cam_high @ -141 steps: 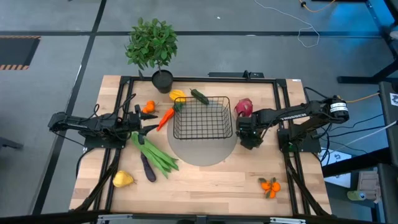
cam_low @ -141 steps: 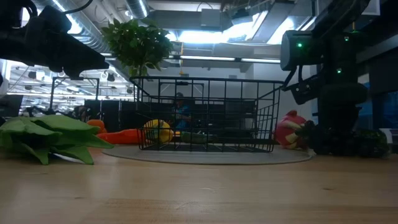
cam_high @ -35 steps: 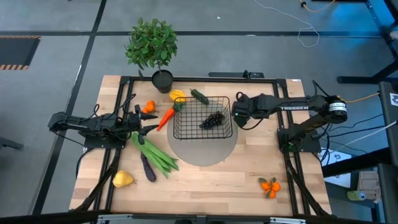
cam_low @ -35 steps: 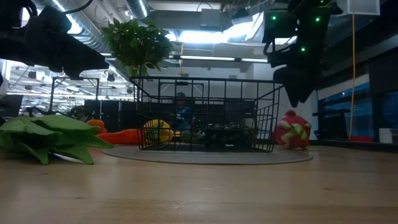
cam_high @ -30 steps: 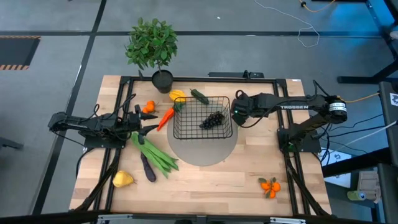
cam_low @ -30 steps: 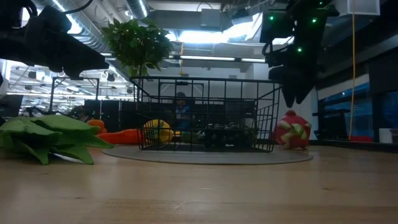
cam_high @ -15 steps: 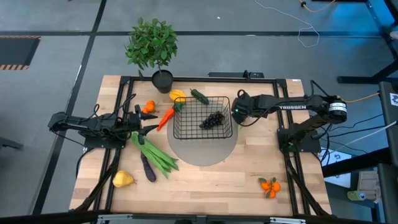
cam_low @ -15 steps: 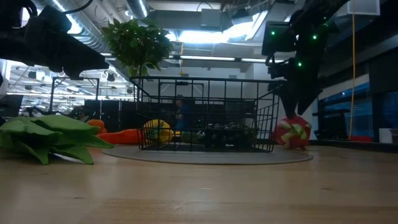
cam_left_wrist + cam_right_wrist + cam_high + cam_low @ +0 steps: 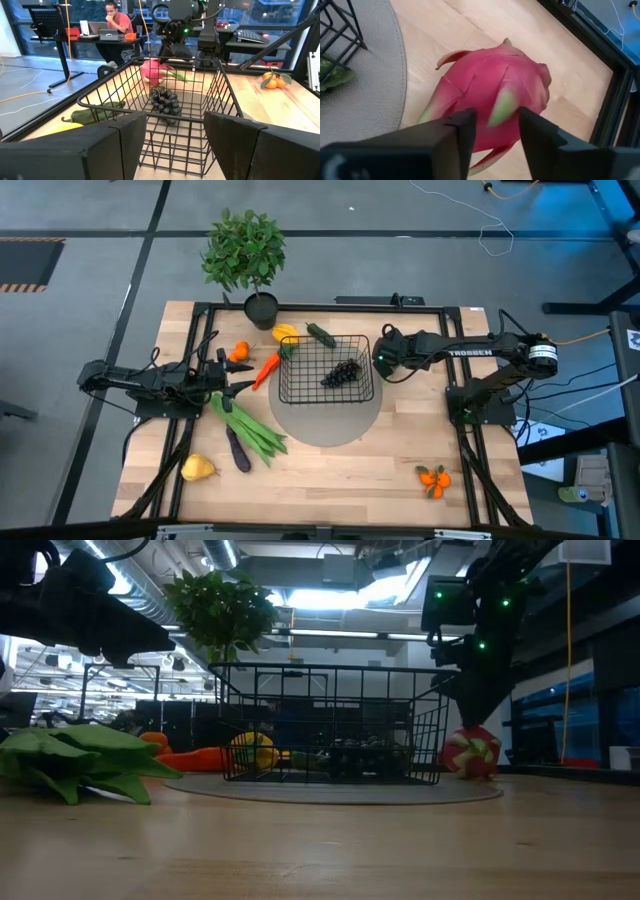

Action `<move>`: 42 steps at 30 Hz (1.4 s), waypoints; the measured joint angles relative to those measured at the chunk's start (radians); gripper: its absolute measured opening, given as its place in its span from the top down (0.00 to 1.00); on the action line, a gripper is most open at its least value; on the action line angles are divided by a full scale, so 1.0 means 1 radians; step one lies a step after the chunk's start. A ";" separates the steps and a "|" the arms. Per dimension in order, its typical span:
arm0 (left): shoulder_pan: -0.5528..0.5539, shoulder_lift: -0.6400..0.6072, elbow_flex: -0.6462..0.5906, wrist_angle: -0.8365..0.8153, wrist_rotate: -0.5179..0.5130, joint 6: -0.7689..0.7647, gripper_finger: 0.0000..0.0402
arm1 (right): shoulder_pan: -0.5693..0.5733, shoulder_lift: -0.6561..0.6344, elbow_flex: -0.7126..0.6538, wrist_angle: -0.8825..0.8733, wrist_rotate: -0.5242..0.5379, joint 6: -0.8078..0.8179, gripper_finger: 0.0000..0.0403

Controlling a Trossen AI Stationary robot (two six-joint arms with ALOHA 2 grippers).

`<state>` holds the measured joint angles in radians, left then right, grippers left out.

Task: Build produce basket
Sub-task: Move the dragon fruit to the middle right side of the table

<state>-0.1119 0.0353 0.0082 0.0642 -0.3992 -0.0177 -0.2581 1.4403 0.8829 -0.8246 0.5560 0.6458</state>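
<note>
The black wire basket [image 9: 325, 370] stands on a round grey mat [image 9: 330, 423] mid-table, with dark grapes [image 9: 345, 372] lying on its floor. Just right of the basket lies the pink dragon fruit [image 9: 490, 85], on the wood just beyond the mat's edge. My right gripper [image 9: 495, 122] slants down onto its top [image 9: 470, 745], closing on it. My left gripper [image 9: 175, 135] hangs open and level at the basket's left side [image 9: 235, 377], with nothing between its fingers. My right gripper has the dragon fruit's upper side between its two fingers, a green-tipped scale [image 9: 504, 106] showing in the gap. The fingers slant down from the table's right side. The fruit rests on the table. How far back it reaches I cannot tell.
Left of the basket lie a carrot [image 9: 266, 368], an orange [image 9: 240, 352], green stalks [image 9: 248, 428], an eggplant [image 9: 238, 450] and a pear [image 9: 197, 469]. Behind it are a yellow pepper [image 9: 287, 333], a cucumber [image 9: 320, 335] and a potted plant [image 9: 245, 255]. Oranges [image 9: 434, 478] sit near right.
My right gripper has risen and moved across to the dragon fruit beside the basket's right side and then stayed there. The fruit and the basket have kept their places; the grapes are newly in the basket.
</note>
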 joint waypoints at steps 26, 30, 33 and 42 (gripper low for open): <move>0.000 0.000 0.000 0.000 0.000 0.002 0.53 | 0.157 -0.003 0.157 -0.591 -0.321 0.319 1.00; 0.000 0.000 0.000 0.000 0.000 0.002 0.53 | 0.214 -0.003 0.157 -0.572 -0.340 0.319 1.00; 0.000 0.000 0.000 0.000 0.000 0.026 0.53 | 0.237 -0.003 0.157 -0.570 -0.343 0.337 0.99; 0.000 0.000 0.000 0.000 0.000 0.030 0.53 | 0.249 -0.003 0.157 -0.618 -0.408 0.347 0.91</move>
<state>-0.1119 0.0353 0.0082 0.0643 -0.3996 0.0124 -0.0093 1.4372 1.0401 -1.4424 0.1477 0.9925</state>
